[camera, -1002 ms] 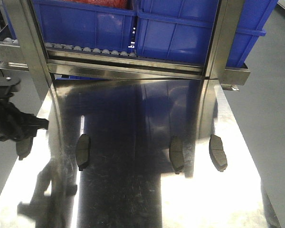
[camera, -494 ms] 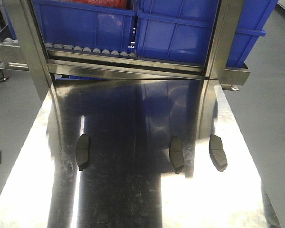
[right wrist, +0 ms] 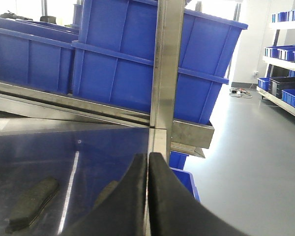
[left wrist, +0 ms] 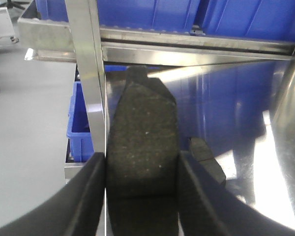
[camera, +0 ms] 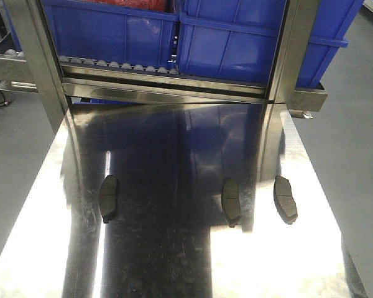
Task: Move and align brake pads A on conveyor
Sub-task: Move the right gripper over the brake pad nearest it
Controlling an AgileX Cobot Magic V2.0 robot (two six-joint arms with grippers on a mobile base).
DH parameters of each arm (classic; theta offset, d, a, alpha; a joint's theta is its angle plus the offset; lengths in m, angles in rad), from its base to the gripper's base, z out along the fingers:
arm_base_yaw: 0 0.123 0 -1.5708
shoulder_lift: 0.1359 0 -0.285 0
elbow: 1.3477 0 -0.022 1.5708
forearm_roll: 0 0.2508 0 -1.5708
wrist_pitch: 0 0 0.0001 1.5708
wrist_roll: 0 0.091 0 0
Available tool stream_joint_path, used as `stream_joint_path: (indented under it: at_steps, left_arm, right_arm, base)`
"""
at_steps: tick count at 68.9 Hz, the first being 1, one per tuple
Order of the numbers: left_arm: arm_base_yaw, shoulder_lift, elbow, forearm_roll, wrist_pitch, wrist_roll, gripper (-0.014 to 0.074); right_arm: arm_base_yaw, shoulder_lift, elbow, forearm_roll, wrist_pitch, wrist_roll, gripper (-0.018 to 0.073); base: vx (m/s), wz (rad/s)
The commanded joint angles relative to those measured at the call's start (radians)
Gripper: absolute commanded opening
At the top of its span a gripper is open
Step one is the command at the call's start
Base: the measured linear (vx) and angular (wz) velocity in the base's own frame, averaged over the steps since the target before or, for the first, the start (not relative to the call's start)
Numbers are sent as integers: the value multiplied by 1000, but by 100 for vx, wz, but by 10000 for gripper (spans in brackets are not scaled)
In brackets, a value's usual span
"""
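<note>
While the left gripper (left wrist: 141,164) clamps 1 brake pad (left wrist: 142,123) between its jaws (lengthwise), right gripper (right wrist: 148,164) sits closed.

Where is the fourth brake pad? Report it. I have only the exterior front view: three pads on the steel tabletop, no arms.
Observer: The left wrist view shows it. The left gripper is shut on the held brake pad, friction face toward the camera.
Operator: Give me the right gripper's state.
Observer: The right gripper is shut, fingers pressed together with nothing between them.
Operator: Tell me where the left arm is holding it.
Observer: The held brake pad hangs beside the steel upright, with another pad lying on the tabletop to its right.
</note>
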Motion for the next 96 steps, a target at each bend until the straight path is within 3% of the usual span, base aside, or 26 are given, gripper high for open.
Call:
stream_joint_path:
  at_steps: [1, 61, 78, 96]
  left_arm:
    - [-3, 4, -29, -13, -85, -1, -6]
    - [-3, 4, -29, -13, -83, -1, -6]
    - [-3, 4, -29, -13, -83, -1, -6]
    - [-3, 4, -29, -13, -83, -1, -6]
  right_arm:
    - [-6, -11, 3, -3, -68, -9, -10]
    - [-6, -11, 3, -3, -68, -9, -10]
    - [-5, -5, -21, 30, -280, -5, -10]
    - [-5, 241, -306, 43, 23, -9, -10]
  base:
    - [0, 0]
    - [0, 0]
    - [0, 0]
    - [0, 0]
